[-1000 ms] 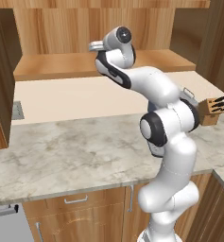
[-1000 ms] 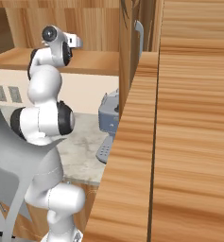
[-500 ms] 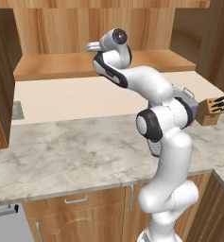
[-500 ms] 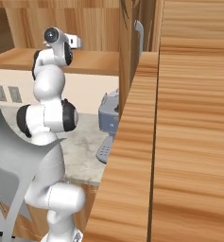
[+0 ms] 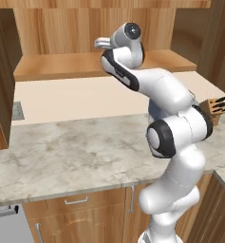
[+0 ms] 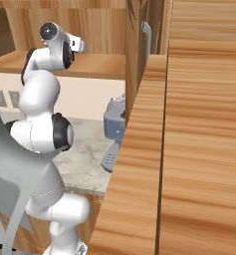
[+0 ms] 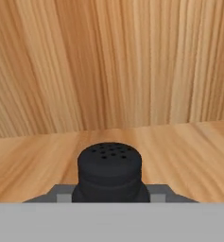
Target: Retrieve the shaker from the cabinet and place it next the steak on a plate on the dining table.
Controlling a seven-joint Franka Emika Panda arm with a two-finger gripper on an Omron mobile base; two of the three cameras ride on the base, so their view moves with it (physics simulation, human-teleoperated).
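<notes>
Shaker (image 7: pixel 109 172) is lifted off the cabinet (image 5: pixel 76 64) shelf, clamped in the tool (image 7: pixel 110 191); the arm reaches up, hand level, into the cabinet.

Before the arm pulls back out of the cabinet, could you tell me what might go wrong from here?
1. The pincer is shut on the shaker low down, below its perforated cap, so the shaker may tip or slip as it is carried.
2. The hand sits deep over the cabinet shelf; a careless retreat could knock the shaker against the shelf edge.
3. The open cabinet door hangs to the left, so a wide swing that way might strike it.
</notes>
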